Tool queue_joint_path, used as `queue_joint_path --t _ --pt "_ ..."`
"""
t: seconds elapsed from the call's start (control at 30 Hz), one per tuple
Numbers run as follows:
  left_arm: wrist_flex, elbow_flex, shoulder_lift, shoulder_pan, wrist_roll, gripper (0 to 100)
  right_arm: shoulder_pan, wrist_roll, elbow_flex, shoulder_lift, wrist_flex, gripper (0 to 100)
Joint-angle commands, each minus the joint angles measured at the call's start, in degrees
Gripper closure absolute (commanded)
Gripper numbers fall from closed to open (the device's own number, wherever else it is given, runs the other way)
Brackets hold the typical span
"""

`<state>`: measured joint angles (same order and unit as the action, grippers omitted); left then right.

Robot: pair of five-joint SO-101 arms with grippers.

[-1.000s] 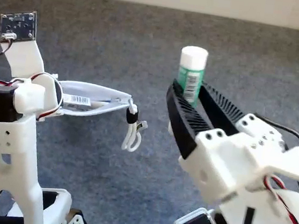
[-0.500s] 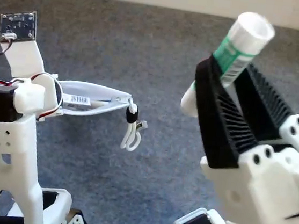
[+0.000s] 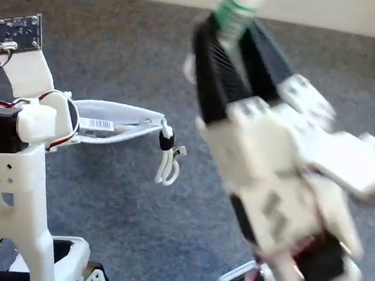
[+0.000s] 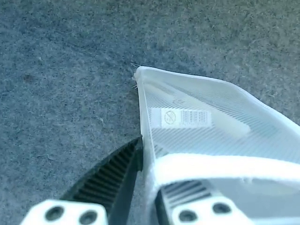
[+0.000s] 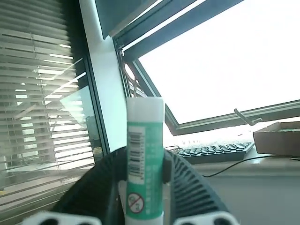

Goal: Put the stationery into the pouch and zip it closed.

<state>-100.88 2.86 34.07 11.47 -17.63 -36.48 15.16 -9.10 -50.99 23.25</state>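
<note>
Both jaws loaded: glue stick up in the air, pouch pinched at its edge

Jaws on my right gripper (image 3: 228, 36) are clamped around the green and white glue stick (image 3: 233, 9), which stands upright between the ribbed black fingers with its white cap poking out past the tips. From the right wrist camera I see the same glue stick (image 5: 145, 154) gripped at mid-body by the right gripper (image 5: 145, 161), against a bright window (image 5: 220, 65). That gripper hangs high above the grey carpet (image 3: 116, 51), well apart from the pouch (image 3: 118, 123).

My left gripper (image 4: 149, 164) is closed on the near edge of the white mesh pouch (image 4: 201, 126), one black finger outside it, the other under the mesh. The pouch hangs above the carpet, its white cord loop (image 3: 165, 168) trailing off the zip end toward the right arm
</note>
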Motion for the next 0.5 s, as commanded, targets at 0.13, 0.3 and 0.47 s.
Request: queue_joint_path --t 0.13,0.3,0.47 --pt "0.0 -1.5 0.0 -1.1 -0.7 99 -4.5 0.1 -15.9 -0.5 -26.8 99.3" --pt "-0.3 -4.0 -2.4 -0.7 -0.8 99 -9.2 0.1 -20.4 -0.2 -30.2 99.3" --pt "-0.4 -8.5 -12.4 3.1 -0.8 99 -10.9 0.1 -20.7 -0.1 -30.2 99.3"
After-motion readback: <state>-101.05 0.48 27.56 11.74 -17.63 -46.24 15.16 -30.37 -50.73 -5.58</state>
